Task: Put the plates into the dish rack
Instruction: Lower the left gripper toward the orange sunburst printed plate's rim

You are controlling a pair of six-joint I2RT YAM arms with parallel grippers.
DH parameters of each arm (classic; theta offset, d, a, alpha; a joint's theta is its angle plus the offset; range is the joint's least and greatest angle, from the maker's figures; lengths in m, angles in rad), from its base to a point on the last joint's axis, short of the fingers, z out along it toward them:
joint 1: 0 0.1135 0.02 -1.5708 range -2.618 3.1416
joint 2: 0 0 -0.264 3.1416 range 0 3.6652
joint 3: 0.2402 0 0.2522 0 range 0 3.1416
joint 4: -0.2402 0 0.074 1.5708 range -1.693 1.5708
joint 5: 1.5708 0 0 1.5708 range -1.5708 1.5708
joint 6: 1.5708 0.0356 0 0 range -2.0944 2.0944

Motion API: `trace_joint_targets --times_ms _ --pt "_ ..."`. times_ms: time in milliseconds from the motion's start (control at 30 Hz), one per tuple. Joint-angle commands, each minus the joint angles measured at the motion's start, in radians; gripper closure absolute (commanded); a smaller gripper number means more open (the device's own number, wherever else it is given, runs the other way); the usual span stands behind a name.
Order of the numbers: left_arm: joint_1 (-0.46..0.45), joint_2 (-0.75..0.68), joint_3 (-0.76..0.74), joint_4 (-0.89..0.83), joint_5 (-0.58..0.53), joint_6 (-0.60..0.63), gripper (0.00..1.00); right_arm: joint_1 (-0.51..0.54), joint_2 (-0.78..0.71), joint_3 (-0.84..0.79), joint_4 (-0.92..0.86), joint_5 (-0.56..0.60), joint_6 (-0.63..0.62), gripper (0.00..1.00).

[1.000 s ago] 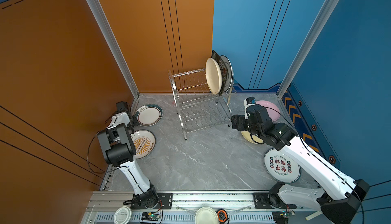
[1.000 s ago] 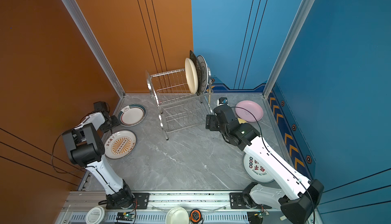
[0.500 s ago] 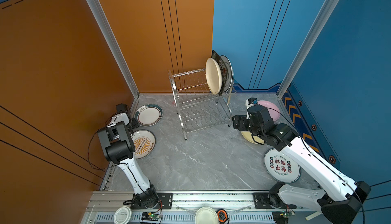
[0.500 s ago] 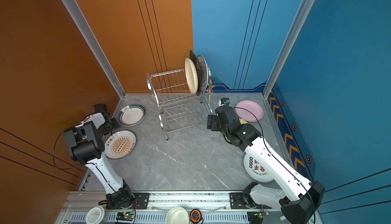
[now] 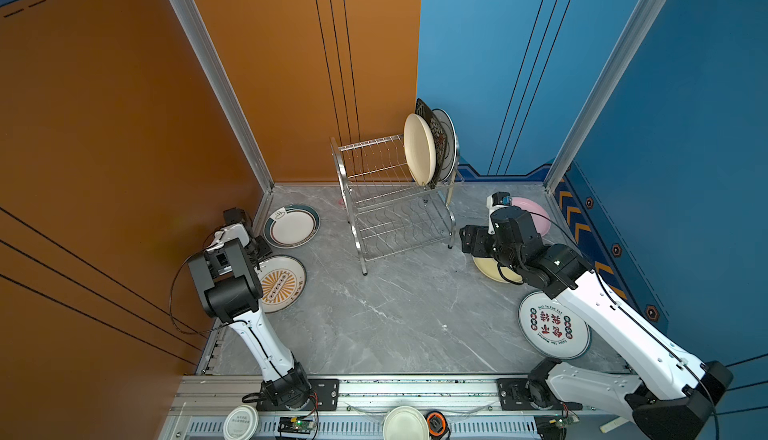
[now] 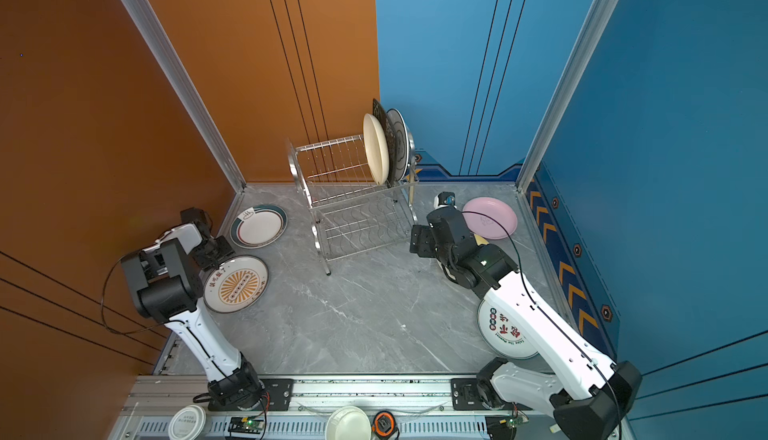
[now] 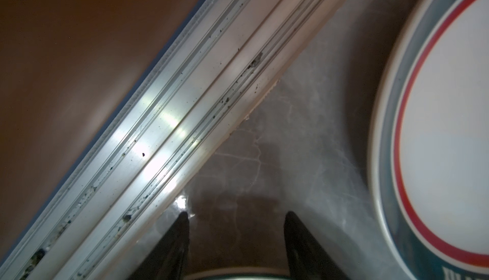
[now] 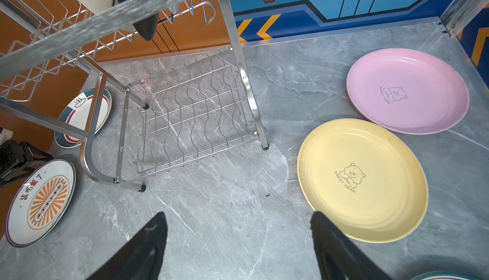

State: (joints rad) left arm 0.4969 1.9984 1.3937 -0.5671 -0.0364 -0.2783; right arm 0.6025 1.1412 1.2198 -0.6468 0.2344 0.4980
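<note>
A broad bare stretch of the table (image 5: 395, 313) lies open in front of the dish rack (image 5: 405, 226), between the two arms. The rack's lower shelf and the left slots of its upper shelf stand free; the cream plate (image 5: 419, 153) blocks the right end. The left gripper (image 7: 236, 214) is hemmed in by the aluminium rail (image 7: 158, 133), the teal-rimmed plate (image 5: 291, 226) and the orange-sunburst plate (image 5: 280, 284). Bare table lies under the right gripper (image 8: 238, 214); the pale yellow plate (image 8: 362, 180) lies just beside it, the pink plate (image 8: 407, 91) beyond.
</note>
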Motion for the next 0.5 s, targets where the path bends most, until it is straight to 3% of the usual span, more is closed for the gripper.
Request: trace_joint_targets --times_ms 0,467 --pt "0.004 -0.045 -0.058 -0.049 0.050 -0.028 0.41 -0.008 -0.032 -0.019 -0.010 -0.013 -0.004 0.14" --pt "-0.028 -0.249 -0.340 -0.048 0.171 -0.099 0.39 -0.014 -0.095 -0.087 0.004 -0.010 0.007 0.14"
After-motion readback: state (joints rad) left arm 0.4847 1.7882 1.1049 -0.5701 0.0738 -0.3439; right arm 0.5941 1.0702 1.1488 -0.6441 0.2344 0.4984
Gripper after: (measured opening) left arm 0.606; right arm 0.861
